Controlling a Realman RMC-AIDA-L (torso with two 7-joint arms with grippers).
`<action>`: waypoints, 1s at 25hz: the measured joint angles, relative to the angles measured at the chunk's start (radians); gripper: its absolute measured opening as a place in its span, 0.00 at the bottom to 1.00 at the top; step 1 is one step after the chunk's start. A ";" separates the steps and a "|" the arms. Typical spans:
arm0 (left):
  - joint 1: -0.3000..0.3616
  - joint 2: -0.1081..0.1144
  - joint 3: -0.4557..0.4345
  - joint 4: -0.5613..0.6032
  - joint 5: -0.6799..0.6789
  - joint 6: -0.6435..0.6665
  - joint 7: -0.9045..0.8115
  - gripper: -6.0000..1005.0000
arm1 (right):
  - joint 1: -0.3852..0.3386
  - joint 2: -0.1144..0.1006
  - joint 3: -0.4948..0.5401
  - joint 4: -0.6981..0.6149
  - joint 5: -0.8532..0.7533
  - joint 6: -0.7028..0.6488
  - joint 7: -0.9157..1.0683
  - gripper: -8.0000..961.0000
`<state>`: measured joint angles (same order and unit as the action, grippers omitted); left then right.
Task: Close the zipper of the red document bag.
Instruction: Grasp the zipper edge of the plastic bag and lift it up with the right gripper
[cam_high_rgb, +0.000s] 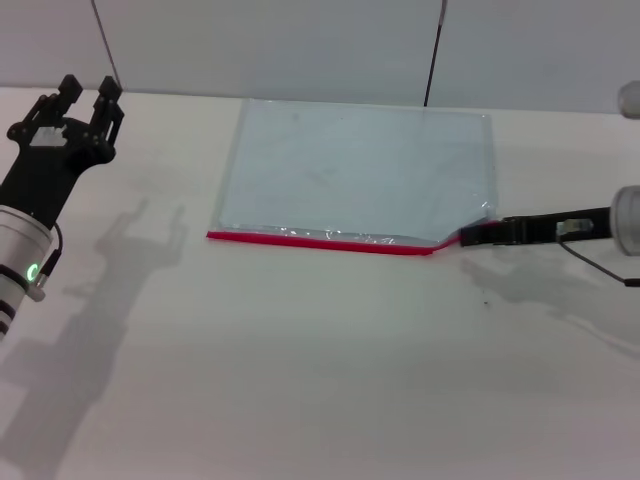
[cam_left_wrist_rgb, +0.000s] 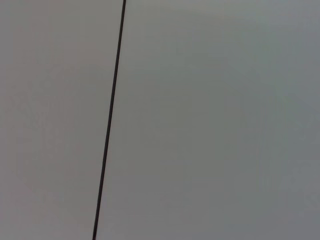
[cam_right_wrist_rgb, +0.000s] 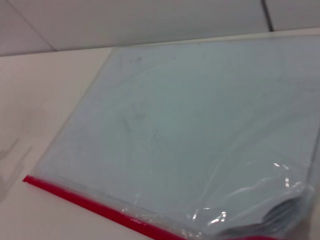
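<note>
The bag (cam_high_rgb: 355, 175) lies flat at twelve o'clock, its zipper (cam_high_rgb: 320, 241) along the near edge. The right gripper (cam_high_rgb: 470, 236) is part open at the three o'clock end; the mouth gapes there, so closing seems barely begun. The left gripper (cam_high_rgb: 85, 100) hovers spread and empty at nine o'clock.

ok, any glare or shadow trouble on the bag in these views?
Head view: arm shadows fall on the table, none across the red document bag. Right wrist view: small glare spots on crinkled plastic near the zipper. Left wrist view: only wall.
</note>
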<state>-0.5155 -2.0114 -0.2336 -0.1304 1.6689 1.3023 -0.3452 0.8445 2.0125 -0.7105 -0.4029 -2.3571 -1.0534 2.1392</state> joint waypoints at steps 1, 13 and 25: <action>-0.001 0.000 0.000 0.000 0.000 0.000 0.000 0.45 | 0.004 0.003 -0.001 0.002 0.000 0.000 -0.001 0.63; -0.005 -0.003 -0.001 0.000 0.000 -0.001 0.000 0.45 | 0.041 0.009 -0.009 0.050 -0.001 0.107 -0.003 0.65; -0.006 -0.002 -0.005 0.000 0.000 -0.005 0.000 0.44 | 0.081 0.010 -0.014 0.106 0.004 0.233 0.001 0.64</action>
<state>-0.5219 -2.0134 -0.2387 -0.1304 1.6688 1.2975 -0.3451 0.9259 2.0227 -0.7247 -0.2971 -2.3535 -0.8204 2.1399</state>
